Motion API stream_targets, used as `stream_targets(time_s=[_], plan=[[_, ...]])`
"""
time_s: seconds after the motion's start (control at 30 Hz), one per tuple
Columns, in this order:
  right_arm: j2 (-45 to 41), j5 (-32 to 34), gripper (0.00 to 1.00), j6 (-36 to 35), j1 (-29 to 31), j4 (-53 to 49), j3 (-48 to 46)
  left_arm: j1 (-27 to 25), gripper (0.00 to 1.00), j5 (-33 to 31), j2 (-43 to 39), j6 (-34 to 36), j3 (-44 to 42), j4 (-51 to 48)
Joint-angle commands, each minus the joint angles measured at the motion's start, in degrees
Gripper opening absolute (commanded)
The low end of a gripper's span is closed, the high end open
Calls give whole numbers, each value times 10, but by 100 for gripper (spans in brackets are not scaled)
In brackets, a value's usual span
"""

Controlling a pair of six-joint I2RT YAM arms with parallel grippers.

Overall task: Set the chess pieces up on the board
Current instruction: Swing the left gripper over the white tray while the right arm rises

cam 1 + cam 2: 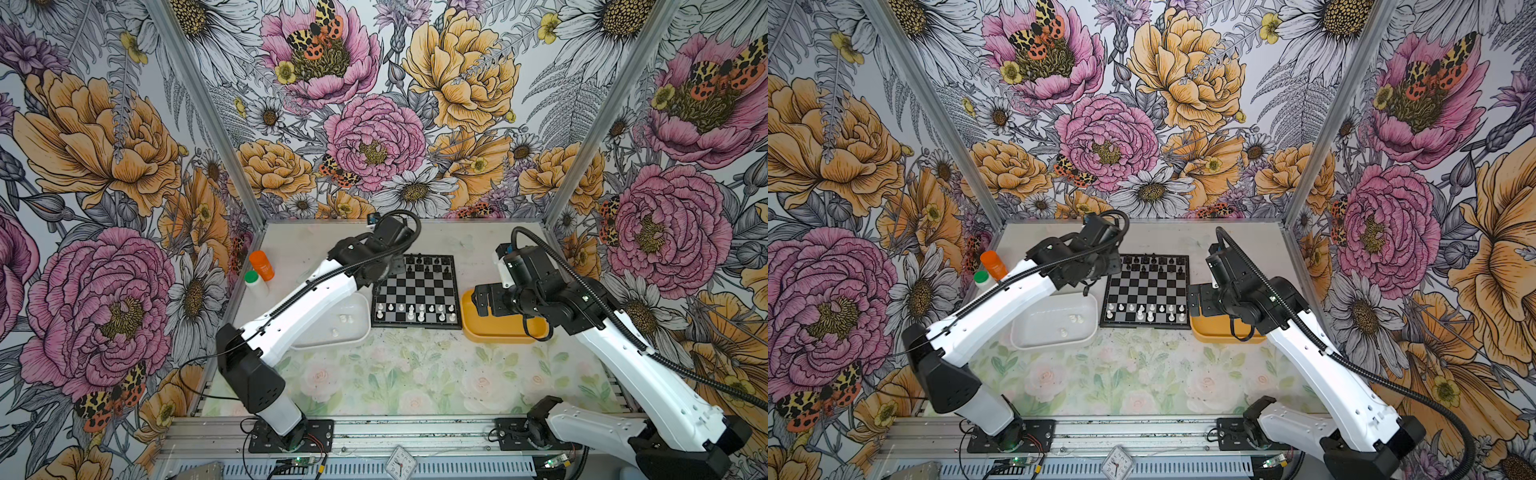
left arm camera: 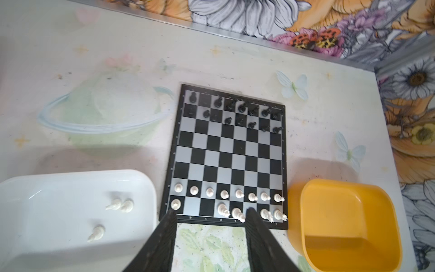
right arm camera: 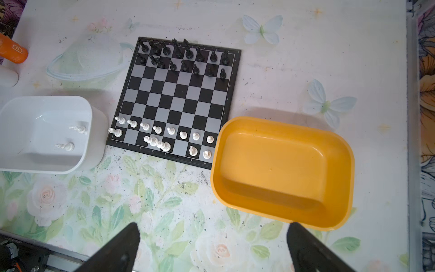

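Observation:
The board (image 1: 417, 291) (image 2: 226, 153) (image 3: 179, 99) lies mid-table. Several black chess pieces (image 2: 241, 107) fill its two far rows, and several white ones (image 2: 239, 193) (image 3: 171, 130) stand on its two near rows. Three more white pieces (image 2: 127, 205) (image 3: 68, 146) lie in the white tray (image 2: 77, 173) left of the board. My left gripper (image 2: 210, 212) hangs open above the board's left side, with nothing between its fingers. Over the empty yellow tray (image 1: 498, 332) (image 3: 282, 164), right of the board, my right gripper (image 3: 213, 226) (image 1: 484, 299) is held wide open and holds nothing.
An orange bottle (image 1: 262, 265) and a white bottle with a green cap (image 1: 252, 282) stand at the table's left edge, behind the white tray. Flowered walls close in the left, back and right sides. A small clock (image 1: 400, 461) sits on the front rail.

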Motion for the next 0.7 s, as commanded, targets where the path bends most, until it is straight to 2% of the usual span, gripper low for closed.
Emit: stream_targets(time_s=[0.0,0.2,0.47,0.67], plan=[[26,-25,100,-14,-4,41,25,39,47,0,-29,-28,-88,-23],[89,-54,100,-22,-2,73,57,92,45,18,-99,-52,-234,-22],[180,-92,100,-34,6,97,116,112,45,47,-172,-96,-382,-21],[219,-105,100,-37,12,107,143,115,43,65,-189,-108,-430,-7]])
